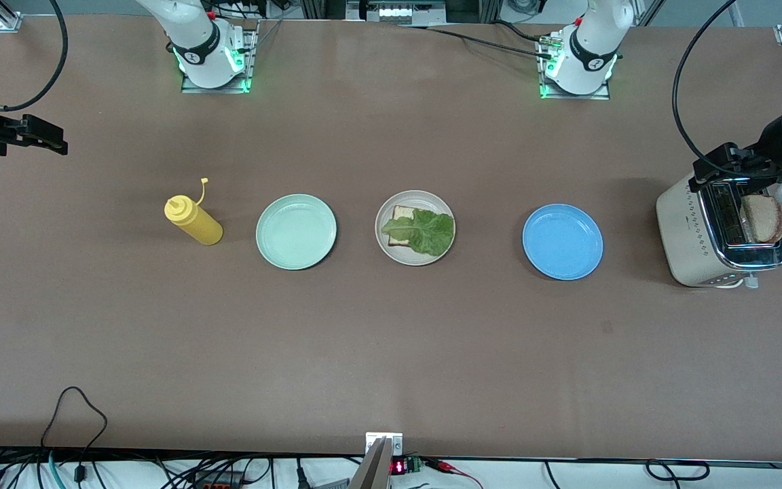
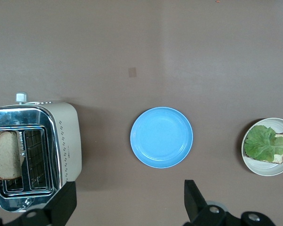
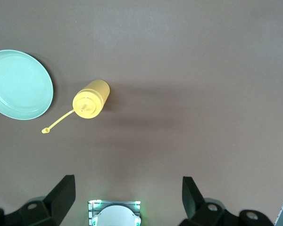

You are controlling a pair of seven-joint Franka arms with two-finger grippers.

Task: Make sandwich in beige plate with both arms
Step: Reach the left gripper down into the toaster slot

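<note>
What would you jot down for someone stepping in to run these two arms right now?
Left gripper: open, empty, up over the toaster.
Right gripper: open, empty, waiting at the right arm's end of the table.
Beige plate, mid-table between the green plate and blue plate: holds one bread slice with lettuce on top.
Second slice sticks up from a toaster slot.
Done: bottom slice and lettuce.
Left: fetch the toaster slice and lay it on the lettuce.
</note>
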